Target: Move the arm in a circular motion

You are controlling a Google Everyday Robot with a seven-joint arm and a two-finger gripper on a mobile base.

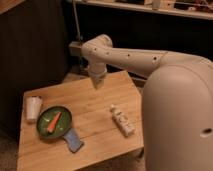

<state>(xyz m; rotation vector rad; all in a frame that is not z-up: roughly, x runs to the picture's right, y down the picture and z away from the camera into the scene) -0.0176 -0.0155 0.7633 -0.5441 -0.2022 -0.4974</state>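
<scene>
The arm, thick and cream-white with small dark holes along it, reaches from the lower right across to the far side of the wooden table. Its big rounded segment fills the right of the camera view. At its far end the gripper points down over the table's back edge, shut, with nothing in it. It hangs above the bare wood, well away from the objects lying on the table.
A green plate holding an orange carrot sits at the table's left, a white cup beside it, a blue sponge in front. A white bottle lies at the right. Dark wall and shelving stand behind.
</scene>
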